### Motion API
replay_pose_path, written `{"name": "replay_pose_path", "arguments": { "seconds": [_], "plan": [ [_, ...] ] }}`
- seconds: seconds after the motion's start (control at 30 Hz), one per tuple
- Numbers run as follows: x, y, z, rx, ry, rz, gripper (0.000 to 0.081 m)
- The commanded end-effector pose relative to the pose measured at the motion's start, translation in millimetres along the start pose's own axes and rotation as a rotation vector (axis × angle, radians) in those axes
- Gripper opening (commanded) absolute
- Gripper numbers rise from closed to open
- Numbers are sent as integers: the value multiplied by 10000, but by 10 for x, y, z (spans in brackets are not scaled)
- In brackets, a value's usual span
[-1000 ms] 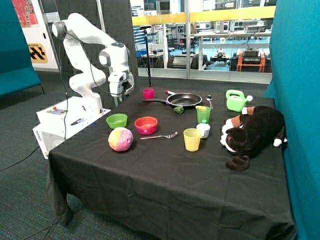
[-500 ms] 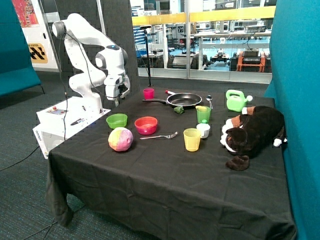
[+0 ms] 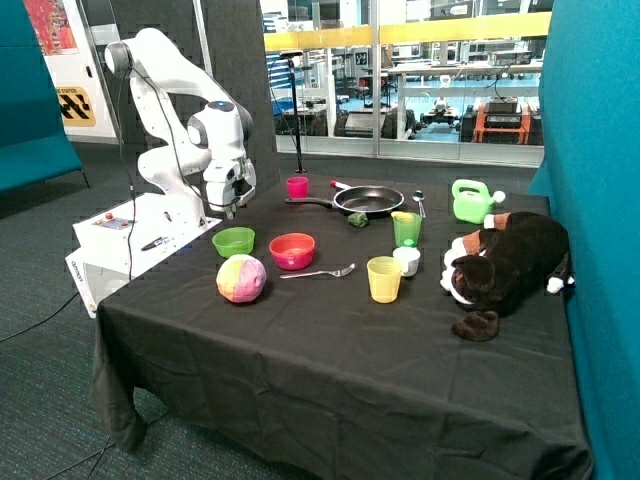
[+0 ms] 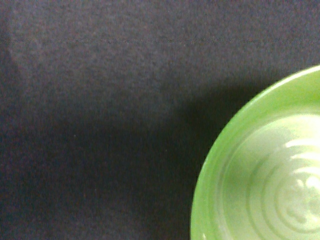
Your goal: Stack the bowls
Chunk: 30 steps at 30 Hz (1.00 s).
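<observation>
Nearest us lies one ball (image 3: pixel 241 277); behind it we count two bowls left of centre, green (image 3: pixel 233 241) beside red (image 3: pixel 292 250), unstacked. Farther back, upper left, the gripper (image 3: pixel 228 205) hangs above the green bowl; its fingers are open and empty.

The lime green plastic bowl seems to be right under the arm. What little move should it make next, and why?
Probably a small sideways shift to centre the gripper over the lime green plastic bowl, then descend. The wrist view shows only part of that bowl at the edge, mostly black tablecloth. The orange-red plastic bowl sits beside it, unstacked.
</observation>
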<state>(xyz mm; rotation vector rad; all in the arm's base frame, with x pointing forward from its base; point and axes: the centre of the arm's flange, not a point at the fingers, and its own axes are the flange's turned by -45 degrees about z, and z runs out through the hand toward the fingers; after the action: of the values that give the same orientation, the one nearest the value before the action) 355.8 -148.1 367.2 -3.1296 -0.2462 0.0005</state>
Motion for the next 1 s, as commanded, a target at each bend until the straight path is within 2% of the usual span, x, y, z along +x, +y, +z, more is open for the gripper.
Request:
{"name": "replay_pose_path", "arguments": {
  "seconds": [0.0,0.23,0.7,0.97],
  "plan": [
    [-55,-37,157,-24,2,272,569],
    [-110,-129,293,-24,3,912,567],
    [-88,-171,417,-24,4,1802,561],
    [-136,-111,543,-23,5,2852,558]
  ]
}}
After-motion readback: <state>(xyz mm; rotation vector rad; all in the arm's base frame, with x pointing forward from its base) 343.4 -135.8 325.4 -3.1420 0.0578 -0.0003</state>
